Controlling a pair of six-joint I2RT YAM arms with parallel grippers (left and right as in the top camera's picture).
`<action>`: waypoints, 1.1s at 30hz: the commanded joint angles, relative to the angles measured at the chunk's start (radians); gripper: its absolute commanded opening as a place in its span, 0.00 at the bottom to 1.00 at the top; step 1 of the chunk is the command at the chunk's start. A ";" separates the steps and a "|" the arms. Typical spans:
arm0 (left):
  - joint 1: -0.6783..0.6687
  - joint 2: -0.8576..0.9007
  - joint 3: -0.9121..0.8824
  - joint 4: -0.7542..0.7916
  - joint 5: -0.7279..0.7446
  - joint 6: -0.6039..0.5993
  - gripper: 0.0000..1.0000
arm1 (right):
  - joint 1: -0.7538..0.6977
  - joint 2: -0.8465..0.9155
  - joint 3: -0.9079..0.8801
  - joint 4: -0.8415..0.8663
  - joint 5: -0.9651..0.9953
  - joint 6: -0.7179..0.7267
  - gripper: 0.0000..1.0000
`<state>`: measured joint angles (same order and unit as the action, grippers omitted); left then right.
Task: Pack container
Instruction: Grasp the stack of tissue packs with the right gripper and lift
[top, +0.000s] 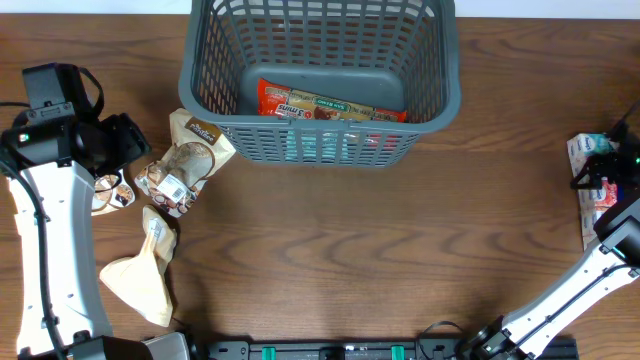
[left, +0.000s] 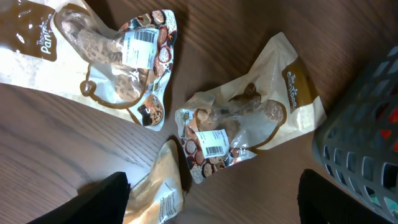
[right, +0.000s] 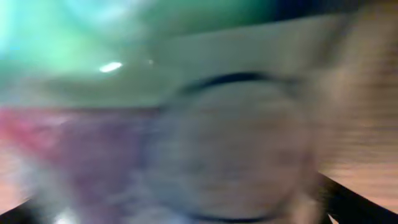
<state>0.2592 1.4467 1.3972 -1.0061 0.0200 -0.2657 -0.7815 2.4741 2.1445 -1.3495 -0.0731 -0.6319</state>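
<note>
The left gripper (left: 214, 194) is partly open, empty (above snack packets (left: 231, 132)); the container (top: 320, 146) stands near, to its right.

Dark brown wood-grain table (top: 350, 250), pale strip (top: 560, 8) past its far edge, even light

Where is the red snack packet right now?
In the overhead view, the red snack packet lies inside the grey basket at the far middle of the table, along its near wall; the cream cookie bags sit outside to the basket's left.

Dark grey container (top: 320, 146) (slotted lattice walls)
</note>
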 joint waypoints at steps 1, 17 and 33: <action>0.003 0.003 -0.004 -0.003 -0.001 -0.008 0.75 | -0.002 0.016 -0.002 0.014 0.114 0.111 0.91; 0.003 0.003 -0.004 -0.003 -0.002 -0.001 0.75 | 0.024 0.016 -0.002 0.074 0.129 0.165 0.36; 0.003 0.003 -0.004 -0.014 -0.002 0.003 0.75 | 0.277 -0.192 0.182 0.014 -0.150 0.232 0.17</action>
<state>0.2592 1.4467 1.3972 -1.0145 0.0200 -0.2653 -0.5701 2.4466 2.2181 -1.3315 -0.1360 -0.4442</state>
